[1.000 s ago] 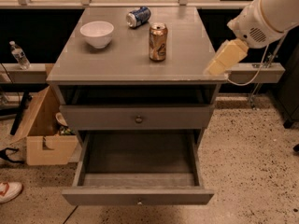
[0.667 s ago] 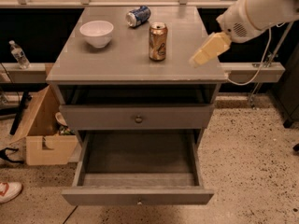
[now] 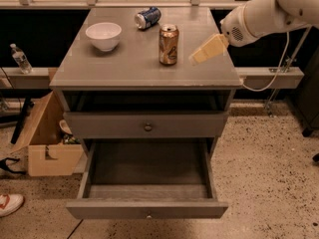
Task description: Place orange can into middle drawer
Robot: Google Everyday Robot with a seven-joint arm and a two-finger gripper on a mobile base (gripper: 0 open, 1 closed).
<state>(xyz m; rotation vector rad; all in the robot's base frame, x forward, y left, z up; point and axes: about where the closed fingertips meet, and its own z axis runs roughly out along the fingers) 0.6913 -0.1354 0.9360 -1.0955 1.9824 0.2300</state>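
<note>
Orange can (image 3: 168,45) stood upright on the table (image 3: 124,69), right of centre and toward the front. The hand (image 3: 198,57) hung over the table's right side, just right of the can at abt the same height. It was apart from the can, not touching. The tan hand pointed down-left toward the can, w/ the white arm (image 3: 264,14) coming in from upper right. Can't tell how far open the hand was; nothing seen in its grip.

Mid drawer (image 3: 147,171) was pulled well out at the bottom of the cabinet, its inside bare grey wood, w/ a small knob on its front edge. The upper front (image 3: 147,125) above it was shut, knob in the middle.

Also on the table: a white bowl (image 3: 103,36) at back left, well apart from the orange can, and a blue can (image 3: 147,18) on its side near the back edge, behind the orange can.

On the floor at left: an open cardboard box (image 3: 47,143) beside the cabinet, and a shoe (image 3: 9,203) at the bottom-left corner. A water bottle (image 3: 20,59) stood on a ledge at far left.
</note>
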